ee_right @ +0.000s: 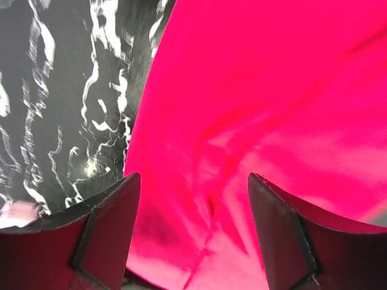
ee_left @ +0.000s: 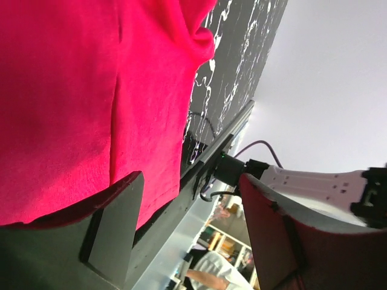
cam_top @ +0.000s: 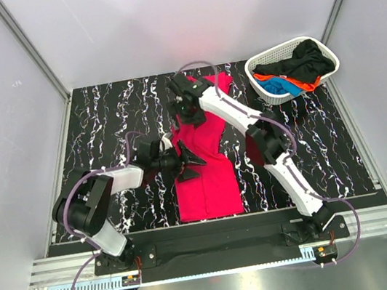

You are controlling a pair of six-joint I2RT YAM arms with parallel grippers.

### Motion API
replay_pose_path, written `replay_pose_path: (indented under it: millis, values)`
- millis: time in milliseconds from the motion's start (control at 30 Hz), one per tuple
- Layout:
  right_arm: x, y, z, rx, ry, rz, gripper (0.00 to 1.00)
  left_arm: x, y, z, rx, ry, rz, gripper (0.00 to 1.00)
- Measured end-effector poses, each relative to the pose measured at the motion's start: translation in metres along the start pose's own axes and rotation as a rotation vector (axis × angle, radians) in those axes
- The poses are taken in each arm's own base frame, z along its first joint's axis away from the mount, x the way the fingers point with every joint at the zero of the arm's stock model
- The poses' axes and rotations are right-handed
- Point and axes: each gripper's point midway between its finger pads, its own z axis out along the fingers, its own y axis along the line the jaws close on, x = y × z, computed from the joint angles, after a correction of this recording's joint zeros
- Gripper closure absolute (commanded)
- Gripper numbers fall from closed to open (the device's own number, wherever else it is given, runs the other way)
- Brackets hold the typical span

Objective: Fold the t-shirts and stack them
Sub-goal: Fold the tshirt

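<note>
Your table (cam_top: pixel 116 120) is a black slab veined with white, closed in by pale grey walls (cam_top: pixel 2 146) with aluminium posts (cam_top: pixel 30 46) at the far corners. A ribbed metal rail (cam_top: pixel 382 219) runs along its near edge. The pinkish-red t-shirt (cam_top: pixel 209 175) lies lengthwise down the middle of the slab, reaching from the far part almost to the near edge, with a soft crease running along it.

Your left gripper (cam_top: pixel 191 166) sits at the shirt's left edge with its jaws spread and nothing between them. One finger (ee_left: pixel 115 223) overlaps the cloth's border in the wrist view.

Your right gripper (cam_top: pixel 188 109) hangs over the shirt's far left part, jaws wide apart above rumpled cloth, not pinching it.

In the far right corner, the white lattice basket (cam_top: pixel 274 48) holds a black t-shirt (cam_top: pixel 305 61) on top, with a blue t-shirt (cam_top: pixel 273 88) and an orange t-shirt (cam_top: pixel 301 87) showing beneath.
</note>
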Motion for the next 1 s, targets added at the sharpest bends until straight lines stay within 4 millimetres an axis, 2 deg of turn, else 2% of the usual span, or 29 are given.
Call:
replay_pose_path:
  millis: [67,200,333,433,600,700,833,1000]
  values:
    - [-0.017,-0.009,-0.022,0.021,-0.056,0.021,0.17,0.000,-0.001,-0.001,-0.004,0.002,0.014,0.31]
    - [-0.065,-0.046,-0.059,0.104,-0.212,0.082,0.13,0.005,0.003,-0.004,-0.028,0.011,0.020,0.31]
    - [-0.114,-0.085,-0.070,0.175,-0.360,0.142,0.13,0.007,-0.001,-0.012,-0.045,0.004,0.052,0.31]
    - [-0.135,-0.113,-0.054,0.229,-0.420,0.166,0.13,0.007,-0.011,-0.021,-0.039,-0.020,0.106,0.31]
    - [-0.124,-0.131,-0.004,0.264,-0.375,0.142,0.17,0.004,-0.023,-0.039,-0.025,-0.075,0.164,0.31]
    - [-0.116,-0.130,0.020,0.252,-0.348,0.134,0.21,0.002,-0.019,-0.047,-0.027,-0.100,0.162,0.31]
    - [-0.109,-0.121,0.045,0.192,-0.319,0.135,0.25,0.002,-0.002,-0.052,-0.057,-0.112,0.123,0.31]
    - [-0.120,-0.094,0.053,0.055,-0.347,0.111,0.25,0.001,0.012,-0.058,-0.079,-0.126,0.086,0.31]
